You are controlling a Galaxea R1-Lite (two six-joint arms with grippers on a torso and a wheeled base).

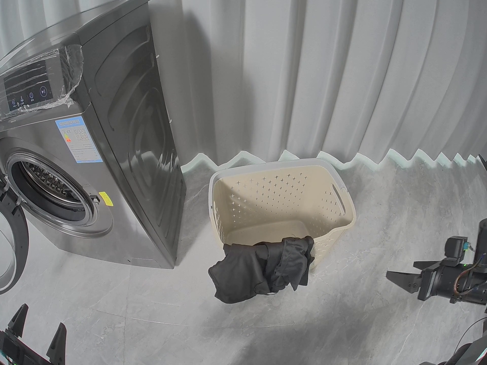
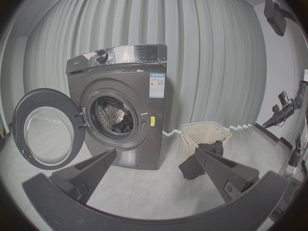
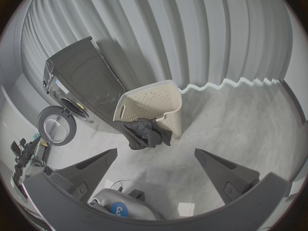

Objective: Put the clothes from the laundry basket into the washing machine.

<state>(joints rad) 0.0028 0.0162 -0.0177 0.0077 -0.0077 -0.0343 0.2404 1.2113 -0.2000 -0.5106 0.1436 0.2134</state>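
A cream laundry basket (image 1: 324, 178) stands on the floor right of the grey washing machine (image 1: 127, 128). A dark garment (image 1: 261, 269) hangs over the basket's near rim and down its outside. The machine's round door (image 1: 12, 244) is swung open, and dark cloth (image 2: 123, 127) lies in the drum. My left gripper (image 1: 42, 318) is low in front of the machine, open and holding nothing. My right gripper (image 1: 403, 272) hovers right of the basket, open and holding nothing, pointing toward it. The garment (image 3: 144, 133) and basket (image 3: 150, 103) lie beyond the right fingers (image 3: 106, 159).
White pleated curtains (image 1: 314, 67) hang behind the machine and basket. Bare grey marble-look floor (image 1: 355, 320) spreads between both grippers and the basket. The open door (image 2: 45, 129) juts out on the machine's left side.
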